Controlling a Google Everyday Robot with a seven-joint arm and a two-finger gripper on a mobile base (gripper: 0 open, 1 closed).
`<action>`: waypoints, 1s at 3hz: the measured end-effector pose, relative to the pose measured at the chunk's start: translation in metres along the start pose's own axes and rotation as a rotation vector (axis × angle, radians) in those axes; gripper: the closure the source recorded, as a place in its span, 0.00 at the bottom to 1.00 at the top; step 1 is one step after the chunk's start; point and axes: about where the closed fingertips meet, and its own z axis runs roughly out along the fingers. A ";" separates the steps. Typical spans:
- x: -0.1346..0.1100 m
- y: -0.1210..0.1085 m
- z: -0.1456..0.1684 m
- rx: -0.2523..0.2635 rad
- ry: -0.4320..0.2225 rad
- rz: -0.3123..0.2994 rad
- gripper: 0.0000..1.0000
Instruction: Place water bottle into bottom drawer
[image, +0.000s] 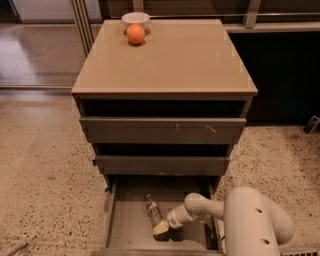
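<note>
The water bottle (153, 211), clear with a ribbed body, lies on the flat grey floor of the open bottom drawer (125, 226), cap end toward the back. My gripper (161, 229) reaches down into the drawer from the right on a white arm. Its tan tip sits right at the near end of the bottle.
An orange (135, 34) and a white bowl (135, 19) sit at the back left of the tan cabinet top (190, 60). The two upper drawers (162, 131) stand slightly open above. Speckled floor surrounds the cabinet. A dark wall stands at the right.
</note>
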 end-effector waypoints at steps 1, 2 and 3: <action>0.000 0.000 0.000 0.000 0.000 0.000 0.82; 0.000 0.000 0.000 0.000 0.000 0.000 0.58; 0.000 0.000 0.000 0.000 0.000 0.000 0.35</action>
